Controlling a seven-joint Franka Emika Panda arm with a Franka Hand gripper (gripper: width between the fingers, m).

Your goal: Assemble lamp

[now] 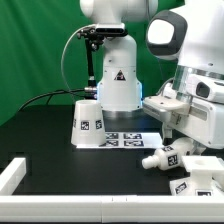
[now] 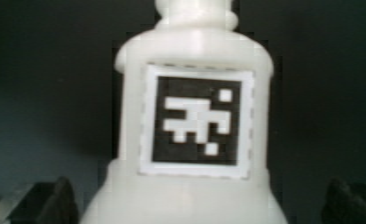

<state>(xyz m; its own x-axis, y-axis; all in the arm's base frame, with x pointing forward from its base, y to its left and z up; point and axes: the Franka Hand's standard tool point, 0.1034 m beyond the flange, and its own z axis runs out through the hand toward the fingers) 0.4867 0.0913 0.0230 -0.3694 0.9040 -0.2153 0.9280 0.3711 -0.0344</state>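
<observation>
Straddling the matte white, rounded plastic lamp bulb (image 2: 194,110) lying near, at the exterior view's right, with gripper (image 2: 194,205) fingers apart.

Robotics laboratory test cell. Indicators: robot arm (image 1: 195,100) over a black table (image 1: 40,130) with a white rail (image 1: 20,172), green backdrop curtain (image 1: 30,40), a marker board (image 1: 125,139) of printed tags, and a lampshade (image 1: 88,122) bearing similar tags.

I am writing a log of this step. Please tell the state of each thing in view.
Matte white tapered cone shade: upright, wide end down, standing alone.
Matte white rounded bulb: lying loose on the table.
Matte white angular base: on the table, nothing fitted.
Claw: open, over the bulb.
</observation>
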